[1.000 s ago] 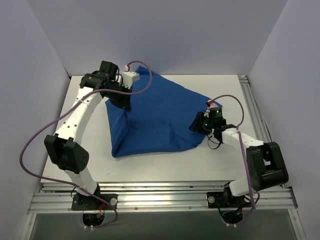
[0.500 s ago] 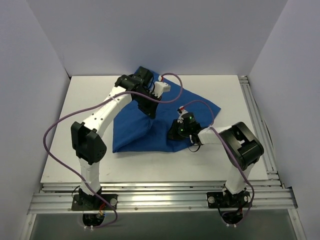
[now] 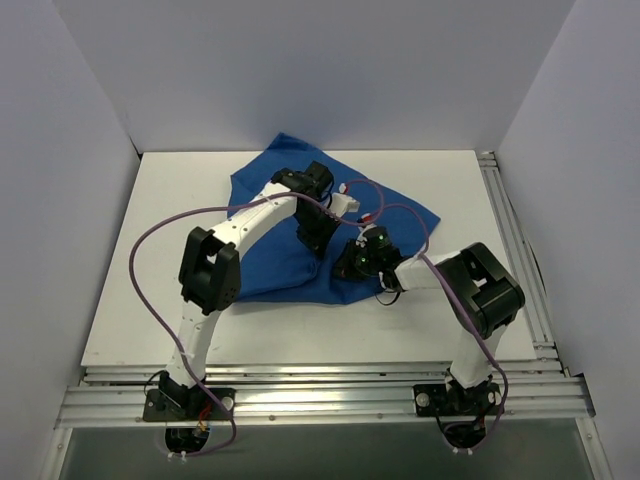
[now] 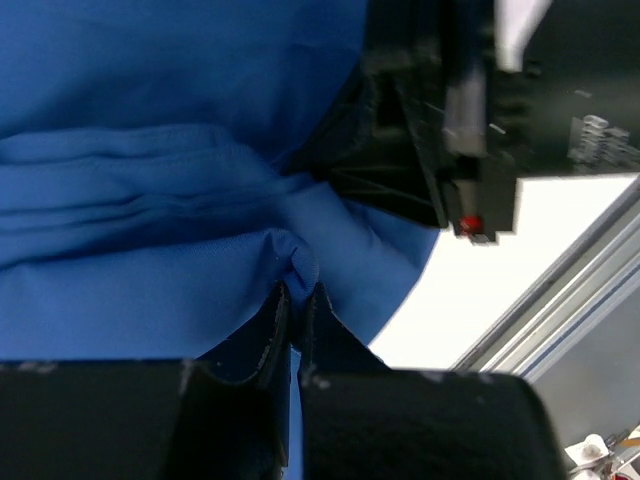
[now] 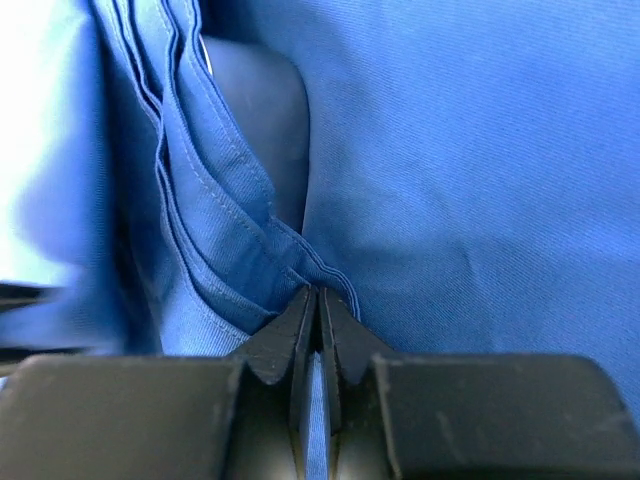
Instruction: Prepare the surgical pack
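Royal-blue cloth drape (image 3: 262, 265) lies rumpled and partly folded over the middle of the white table (image 3: 130, 260). One corner reaches the far edge at about 12 o'clock and another points toward 3 o'clock. Both arms bend in over the cloth and meet just right of its centre. The left gripper (image 3: 318, 238) sits at roughly 10 o'clock from the right gripper (image 3: 352, 264), the two nearly side by side.

The left wrist camera shows the left jaws clenched on a small pinched peak of fabric, with ridges of cloth bunched toward 9 o'clock. The black body of the other gripper looms close at 2 o'clock. Bare table and a metal rail (image 4: 545, 300) show beyond the cloth's edge at 4 o'clock.

The right wrist camera shows the right jaws squeezed together on the stitched hem, where several stacked layers of the drape converge (a thin strip of blue shows between the fingers). The layered edges fan away toward 11 o'clock, beside a dark shadowed hollow under the cloth, and smooth fabric fills the frame from 12 to 3 o'clock.
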`<state>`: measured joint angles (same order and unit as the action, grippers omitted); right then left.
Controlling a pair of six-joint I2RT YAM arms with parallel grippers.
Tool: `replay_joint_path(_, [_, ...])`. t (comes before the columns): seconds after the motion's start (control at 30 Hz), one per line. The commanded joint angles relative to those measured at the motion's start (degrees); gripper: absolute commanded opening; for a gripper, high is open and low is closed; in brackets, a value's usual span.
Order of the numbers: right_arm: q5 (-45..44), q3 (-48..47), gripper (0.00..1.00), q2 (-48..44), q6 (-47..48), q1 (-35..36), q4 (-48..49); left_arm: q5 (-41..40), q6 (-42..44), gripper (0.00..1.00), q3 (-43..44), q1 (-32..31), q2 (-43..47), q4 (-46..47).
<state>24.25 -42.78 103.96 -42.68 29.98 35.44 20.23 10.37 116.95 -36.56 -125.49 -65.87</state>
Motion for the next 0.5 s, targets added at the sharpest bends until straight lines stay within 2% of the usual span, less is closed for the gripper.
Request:
replay_joint_path(0.0, [0.2,0.6,0.02,-1.7,-2.6,0.0,2.9,4.8,1.7,0.02,2.8,-1.1,-2.3,2.6])
replay_joint_path(0.1, [0.3,0.8,0.04,-2.0,-3.6,-0.1,3.1,5.8,3.0,0.09,2.4,-1.6,-4.2,1.4])
replay_joint_path(0.13, [-0.1,1.1,0.07,-2.6,-3.8,-0.2,2.7,5.8,3.4,0.2,1.9,-1.7,-4.3,1.6])
replay_joint_path(0.23, [-0.9,1.7,0.09,-5.4,-3.9,-0.8,1.6,5.8,4.2,0.37,-0.1,-1.6,-3.3,2.8])
replay_joint_path(0.27, [-1.7,1.9,0.13,-6.4,-3.6,-1.1,0.2,6.4,4.4,0.47,-0.7,-1.6,-2.2,3.4])
replay_joint_path(0.47, [-4.7,1.5,0.17,-12.4,0.7,-3.4,-8.4,8.9,6.7,0.63,0.6,-1.7,0.6,2.2])
